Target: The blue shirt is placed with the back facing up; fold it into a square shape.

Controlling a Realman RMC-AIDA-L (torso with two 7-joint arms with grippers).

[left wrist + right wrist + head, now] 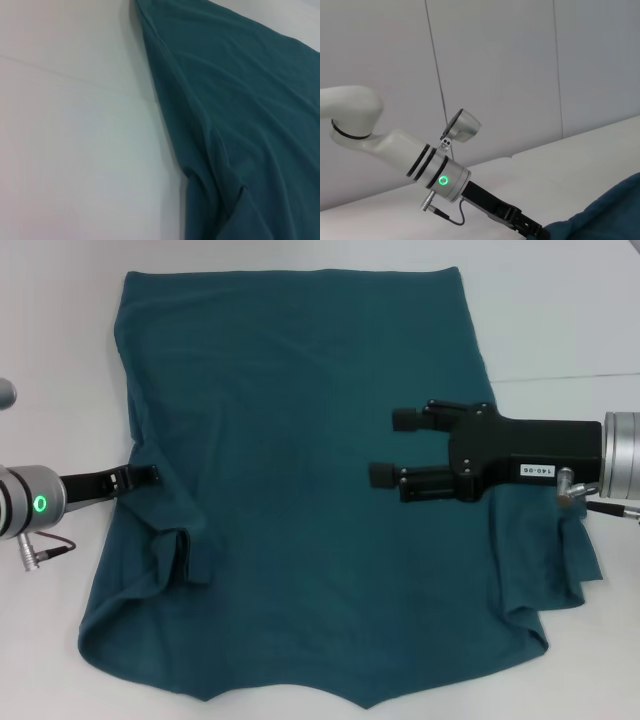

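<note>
Black fingers of the right gripper [388,448] stand apart, empty, right of centre above the blue shirt [290,490]. The left gripper [150,476] sits at mid-left on the shirt's edge; its state I cannot tell. The shirt lies on the white table [560,310]. Risk: soft knit bunches if only one layer is pinched.

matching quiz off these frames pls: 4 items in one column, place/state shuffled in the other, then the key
Items
1. blue shirt
2. left gripper
3. right gripper
4. table

Places/states
A. above the shirt's middle, fingers spread apart, holding nothing
B. white, bare around the cloth
C. low at the shirt's left edge, near a bunched sleeve fold
D. spread flat, plain side up, sleeves tucked inward

Pairs: 1-D, 2-C, 3-A, 4-B
</note>
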